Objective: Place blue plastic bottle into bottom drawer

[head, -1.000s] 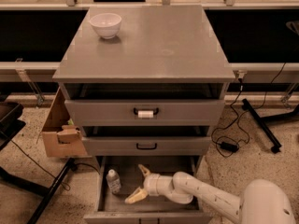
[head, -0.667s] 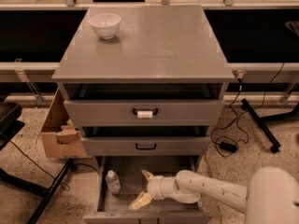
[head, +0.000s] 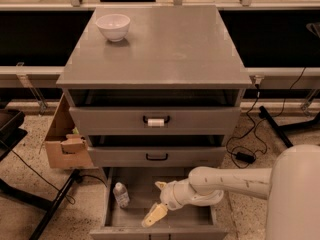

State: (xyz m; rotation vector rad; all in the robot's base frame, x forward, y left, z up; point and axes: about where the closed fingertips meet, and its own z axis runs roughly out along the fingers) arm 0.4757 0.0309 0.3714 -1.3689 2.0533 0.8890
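The blue plastic bottle (head: 120, 194), clear with a white cap, stands upright at the left side of the open bottom drawer (head: 134, 215), close to its left wall. My gripper (head: 152, 204) is inside the same drawer, to the right of the bottle and apart from it. It is open and empty, with one yellowish finger (head: 154, 215) pointing toward the drawer's front and the other up near the back. My white arm (head: 235, 179) reaches in from the right.
The middle drawer (head: 157, 156) with a black handle and the top drawer (head: 156, 121) with a white-tagged handle stand slightly out above. A white bowl (head: 113, 26) sits on the cabinet top. A cardboard box (head: 65, 144) is at the left, cables at the right.
My gripper has drifted slightly toward the drawer's front, staying open and off the bottle. The bottle has not moved.
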